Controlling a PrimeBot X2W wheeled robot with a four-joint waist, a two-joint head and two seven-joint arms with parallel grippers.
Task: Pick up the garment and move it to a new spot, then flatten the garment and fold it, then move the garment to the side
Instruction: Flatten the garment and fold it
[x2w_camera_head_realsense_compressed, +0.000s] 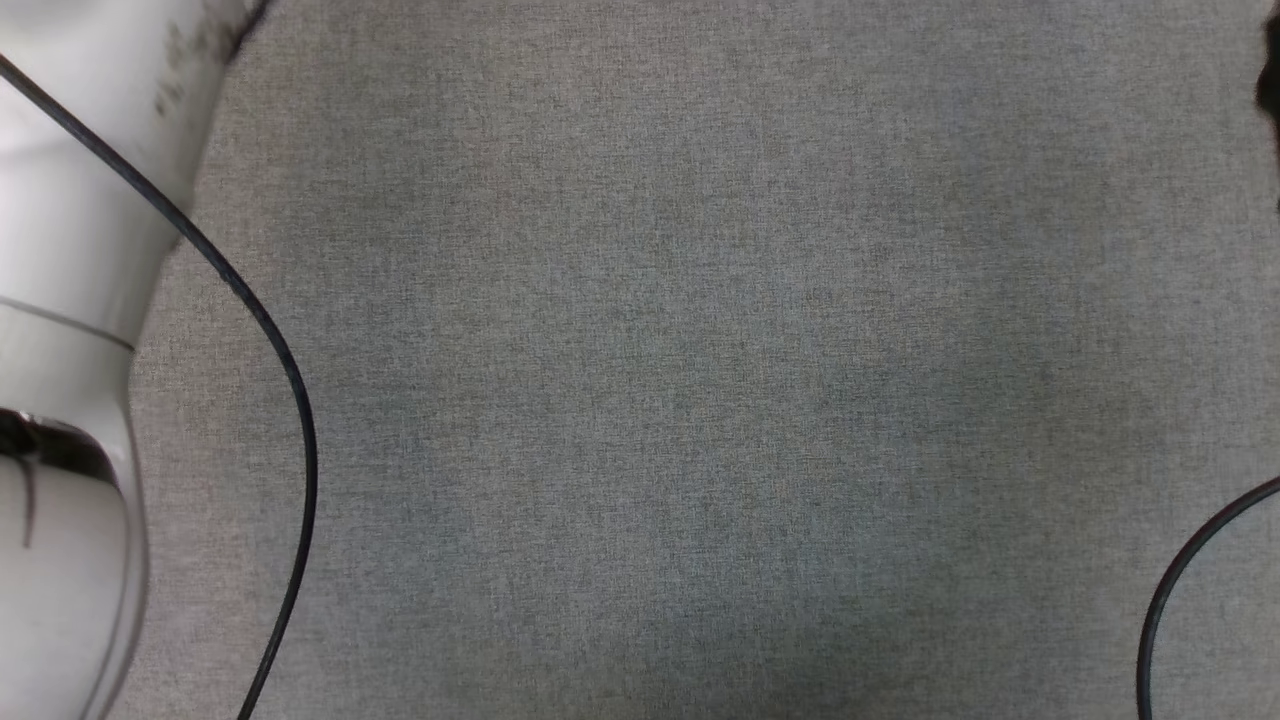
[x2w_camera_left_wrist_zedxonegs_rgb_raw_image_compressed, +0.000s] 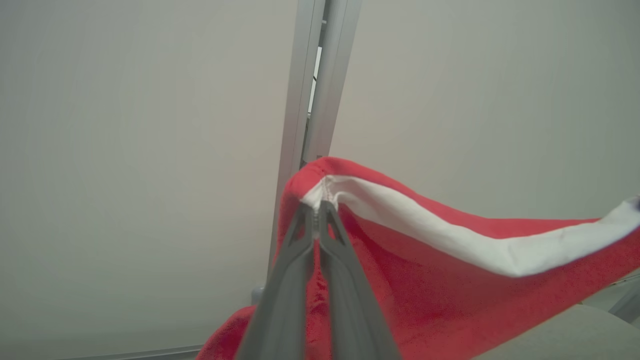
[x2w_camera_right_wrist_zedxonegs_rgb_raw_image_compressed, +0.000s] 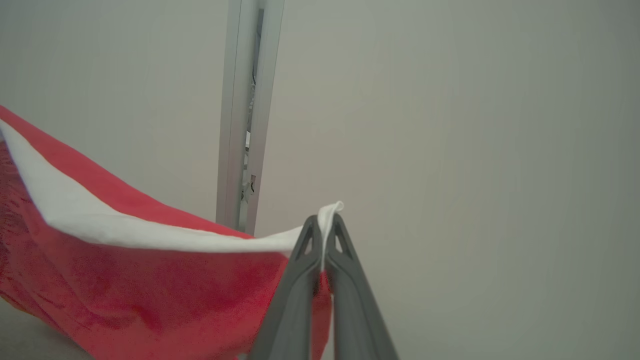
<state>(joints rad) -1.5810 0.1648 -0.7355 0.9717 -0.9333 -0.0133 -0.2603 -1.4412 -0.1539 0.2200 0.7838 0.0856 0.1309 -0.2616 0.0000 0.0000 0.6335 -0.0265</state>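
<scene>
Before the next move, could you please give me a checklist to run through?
1. Left end effector shut on the garment corner: ok.
2. Right end effector shut on the white band: ok.
3. Band taut between the grips: not ok, it dips.
4. Garment hem off the table: cannot tell.
5. Cable away from the garment: cannot tell.
</scene>
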